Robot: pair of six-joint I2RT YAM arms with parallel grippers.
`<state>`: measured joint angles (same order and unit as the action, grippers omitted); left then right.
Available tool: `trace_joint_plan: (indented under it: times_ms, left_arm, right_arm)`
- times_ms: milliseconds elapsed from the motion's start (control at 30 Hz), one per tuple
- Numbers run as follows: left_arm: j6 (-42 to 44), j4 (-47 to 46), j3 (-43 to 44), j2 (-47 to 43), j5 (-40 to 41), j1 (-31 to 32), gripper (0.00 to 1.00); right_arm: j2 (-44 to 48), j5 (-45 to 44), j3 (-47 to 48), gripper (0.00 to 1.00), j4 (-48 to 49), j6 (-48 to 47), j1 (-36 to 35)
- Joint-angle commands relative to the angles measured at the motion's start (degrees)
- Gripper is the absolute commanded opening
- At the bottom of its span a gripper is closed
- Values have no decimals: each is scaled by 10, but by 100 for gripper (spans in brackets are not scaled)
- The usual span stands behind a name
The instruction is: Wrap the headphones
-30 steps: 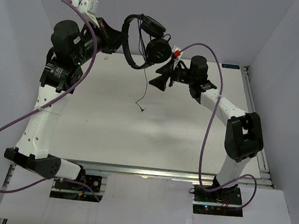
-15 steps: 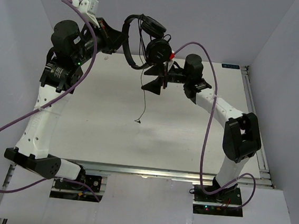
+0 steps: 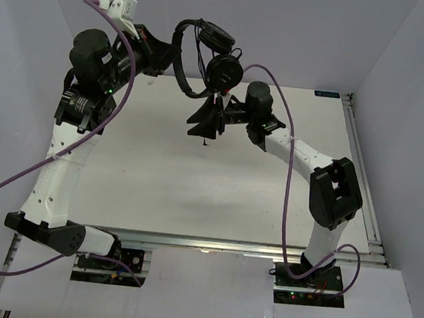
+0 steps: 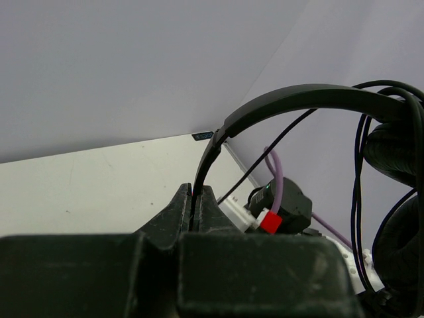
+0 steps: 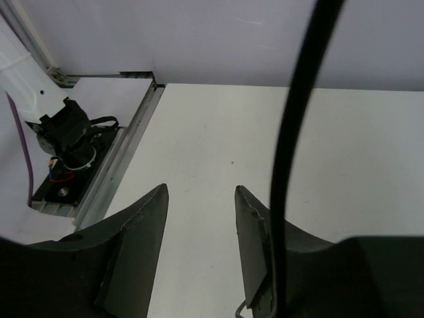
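Observation:
The black headphones [image 3: 206, 61] hang in the air above the far middle of the table. My left gripper [image 3: 164, 58] is shut on their thin headband [image 4: 298, 99]; in the left wrist view the band comes straight out of my closed jaws [image 4: 197, 193], with an earcup [image 4: 397, 152] at the right. My right gripper [image 3: 199, 122] is open just below the lower earcup [image 3: 225, 73]. In the right wrist view the thin black cable [image 5: 291, 152] hangs in front of the right finger, outside the gap between the fingers [image 5: 201, 193].
The white table [image 3: 158, 176] is walled in by pale panels at the back and both sides. A metal rail [image 3: 362, 196] runs along its right edge. Thick purple robot cables [image 3: 290, 204] loop off both arms.
My right gripper has moved left, staying under the lower earcup. The cable's loose end has risen off the table. The left arm holds still.

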<state>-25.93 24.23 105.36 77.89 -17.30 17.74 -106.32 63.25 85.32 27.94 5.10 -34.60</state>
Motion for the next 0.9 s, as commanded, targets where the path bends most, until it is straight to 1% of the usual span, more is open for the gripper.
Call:
trace_joint_plan:
  times_ms: [0, 33, 67, 200, 267, 367, 500, 600, 667, 700, 733, 800, 867]
  left_arm:
    - [-6, -26, 20, -21, 23, 1, 0]
    - [-6, -25, 24, -21, 34, 1, 0]
    - [-4, -23, 26, -19, 49, 1, 0]
    - [20, -8, 39, -12, 107, 1, 0]
    - [40, 6, 46, -5, 146, 1, 0]
    - [59, 14, 39, -1, 190, 0, 0]
    - [89, 11, 9, 16, 241, -1, 0]
    - [112, 3, -18, 35, 258, -1, 0]
    - [135, 1, -31, 64, 269, -1, 0]
    - [142, 0, -41, 75, 272, -1, 0]
    - [153, -1, -50, 91, 277, -1, 0]
    - [181, -10, -75, 120, 295, -1, 0]
    - [197, -23, -106, 137, 299, -1, 0]
  right_arm:
    - [18, -12, -75, 47, 75, 50, -16]
    - [28, -15, -98, 44, 93, 57, -16]
    - [33, -19, -116, 39, 94, 56, -15]
    - [78, -30, -174, 22, 91, 42, -14]
    - [129, -50, -207, 10, 66, 15, -13]
    - [179, -103, -233, 8, -37, -45, -13]
    - [242, -200, -221, 8, -216, -189, -21]
    - [258, -292, -170, 8, -372, -266, -50]
    - [259, -367, -114, 8, -442, -341, -78]
    - [261, -397, -97, 8, -485, -363, -94]
    - [268, -444, -79, 8, -515, -392, -119]
    - [281, -555, -58, 8, -541, -451, -147]
    - [298, -629, -42, 8, -543, -496, -173]
